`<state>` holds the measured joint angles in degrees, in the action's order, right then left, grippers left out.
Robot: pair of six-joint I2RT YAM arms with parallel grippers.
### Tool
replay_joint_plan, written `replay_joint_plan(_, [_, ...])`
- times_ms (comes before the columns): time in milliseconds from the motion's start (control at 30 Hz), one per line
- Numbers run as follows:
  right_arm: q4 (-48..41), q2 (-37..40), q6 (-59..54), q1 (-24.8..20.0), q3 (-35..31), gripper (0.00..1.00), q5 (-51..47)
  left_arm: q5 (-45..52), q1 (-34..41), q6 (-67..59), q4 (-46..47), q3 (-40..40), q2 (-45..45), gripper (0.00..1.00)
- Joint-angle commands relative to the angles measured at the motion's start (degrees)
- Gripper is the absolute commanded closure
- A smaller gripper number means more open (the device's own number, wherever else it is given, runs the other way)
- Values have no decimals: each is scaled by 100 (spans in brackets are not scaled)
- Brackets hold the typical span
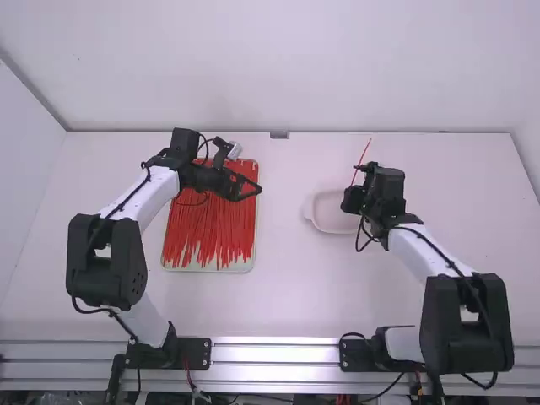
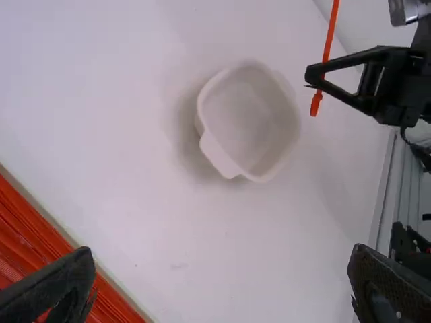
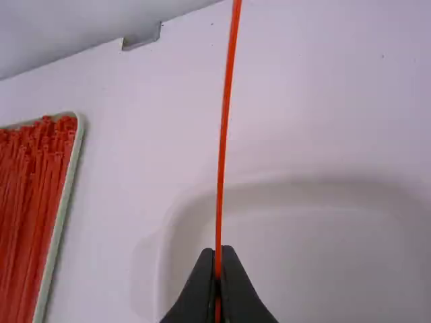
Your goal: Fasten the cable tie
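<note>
R gripper (image 3: 217, 259): fingers pressed together, pinching thin red plastic cable tie (image 3: 225, 134) near one end, strap standing up above shallow white plastic dish (image 1: 321, 218). L gripper (image 1: 246, 187): jaws spread wide, holding nothing, above edge of pale tray (image 1: 211, 268) of loose red ties (image 1: 211, 228). Open white table (image 1: 456, 177) btwn tray & dish. L wrist view adds the tie's thick head end poking past R fingertips.
</note>
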<state>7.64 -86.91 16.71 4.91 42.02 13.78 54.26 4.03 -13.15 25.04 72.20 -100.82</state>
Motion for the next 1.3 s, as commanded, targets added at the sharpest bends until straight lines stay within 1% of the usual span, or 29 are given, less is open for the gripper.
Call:
replay_joint_plan(0, [0, -522, 179, 35, 151, 100, -11, 186, 46, -20, -2, -48, 31, 1])
replay_joint_plan(133, [-17, -975, 254, 66, 398, 100, -15, 179, 44, 2, 22, -48, 31, 1])
replay_joint_plan(400, [-52, -1156, 234, 262, 640, 100, -81, 179, 42, 0, -2, -48, 31, 1])
replay_joint_plan(433, [-57, -1156, 234, 280, 654, 91, -87, 177, 42, 0, 0, -48, 31, 1])
replay_joint_plan(467, [-55, -1156, 238, 295, 669, 75, -85, 168, 42, 4, 0, -48, 31, 1])
replay_joint_plan(500, [-57, -1156, 236, 308, 682, 49, -79, 162, 42, 4, 0, -48, 31, 1])
replay_joint_plan(533, [-52, -1154, 243, 306, 682, 20, -76, 164, 42, -2, -4, -48, 31, 1])
replay_joint_plan(567, [-83, -1137, 260, 291, 682, 1, -83, 162, 42, 0, -22, -48, 31, 1])
replay_joint_plan(767, [-409, -1113, 256, 293, 756, 1, -76, 164, 39, -2, -68, -48, 31, 1])
replay_joint_plan(933, [-1150, -1032, 232, 293, 1043, 1, -81, 162, 35, -4, -92, -44, 31, 1])
replay_joint_plan(1000, [-1670, -909, 234, 293, 1239, 1, -186, 162, -42, 4, -149, -44, 42, 1])
replay_joint_plan(1133, [-2015, -662, 122, 315, 1329, 1, -227, 162, -116, 24, -140, -44, 76, 1])
replay_joint_plan(1267, [-2363, -92, 76, 341, 1318, 1, -240, 162, -225, 175, -142, -44, 170, 1])
